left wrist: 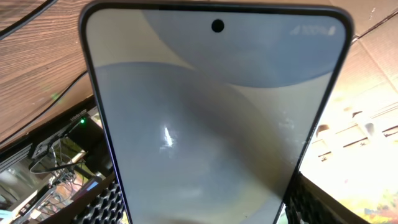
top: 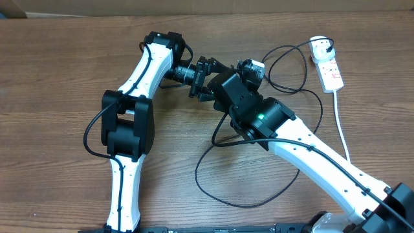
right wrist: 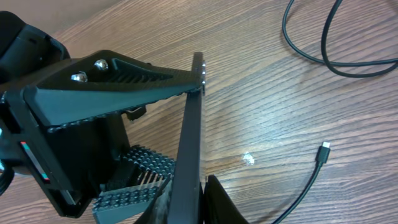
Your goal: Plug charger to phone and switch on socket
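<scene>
We read the step in hand as passing the phone from the left gripper to the right. To do it well we would hold the phone (left wrist: 211,124) steady where it is, lifted off the table (top: 58,58) and well apart from the socket (top: 328,68) at the far right. The charger (right wrist: 309,180) trails loose across the wood and should be taken close behind its connector tip (right wrist: 324,149). That tip lies free on the table, touching nothing, so it needs a square pick and careful lining-up with the phone's port before any push. The left gripper (top: 200,79) stands wide, its fingers clamped on the phone's two long edges. The right gripper (right wrist: 189,210) sits just beside the phone's thin edge and holds no cable; its jaws are nearly closed.
</scene>
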Robot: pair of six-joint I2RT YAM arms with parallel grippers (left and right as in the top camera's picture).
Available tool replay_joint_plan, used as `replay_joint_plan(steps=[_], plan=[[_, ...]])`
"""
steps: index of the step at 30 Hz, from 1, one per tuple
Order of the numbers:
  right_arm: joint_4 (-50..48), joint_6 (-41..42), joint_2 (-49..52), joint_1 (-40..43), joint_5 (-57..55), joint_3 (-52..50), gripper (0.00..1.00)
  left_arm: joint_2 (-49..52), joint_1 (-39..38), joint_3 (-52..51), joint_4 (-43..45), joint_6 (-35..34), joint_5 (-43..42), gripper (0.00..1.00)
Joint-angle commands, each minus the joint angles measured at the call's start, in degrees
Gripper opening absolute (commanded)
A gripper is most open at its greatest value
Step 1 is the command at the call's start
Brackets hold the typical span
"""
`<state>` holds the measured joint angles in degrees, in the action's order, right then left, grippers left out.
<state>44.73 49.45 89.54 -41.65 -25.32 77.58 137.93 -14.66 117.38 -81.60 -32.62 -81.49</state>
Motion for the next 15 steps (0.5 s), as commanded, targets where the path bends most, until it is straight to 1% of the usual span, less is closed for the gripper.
replay_joint_plan(steps=[1, 7, 10, 15], plan=[[-0.31, 0.07, 0.13, 0.26, -0.79, 1.18, 0.08, 0.17, -0.39, 1.40, 0.02, 1.38, -1.92, 0.65], [0.48, 0.09, 0.13, 0.26, -0.79, 1.18, 0.04, 0.17, -0.39, 1.40, 0.92, 1.36, -1.92, 0.66], [0.57, 0.11, 0.13, 0.26, -0.76, 1.18, 0.04, 0.17, -0.39, 1.40, 1.14, 1.38, -1.92, 0.67], [0.96, 0.11, 0.09, 0.26, -0.81, 1.20, 0.04, 0.17, -0.15, 1.40, 3.08, 3.13, -2.16, 0.66]])
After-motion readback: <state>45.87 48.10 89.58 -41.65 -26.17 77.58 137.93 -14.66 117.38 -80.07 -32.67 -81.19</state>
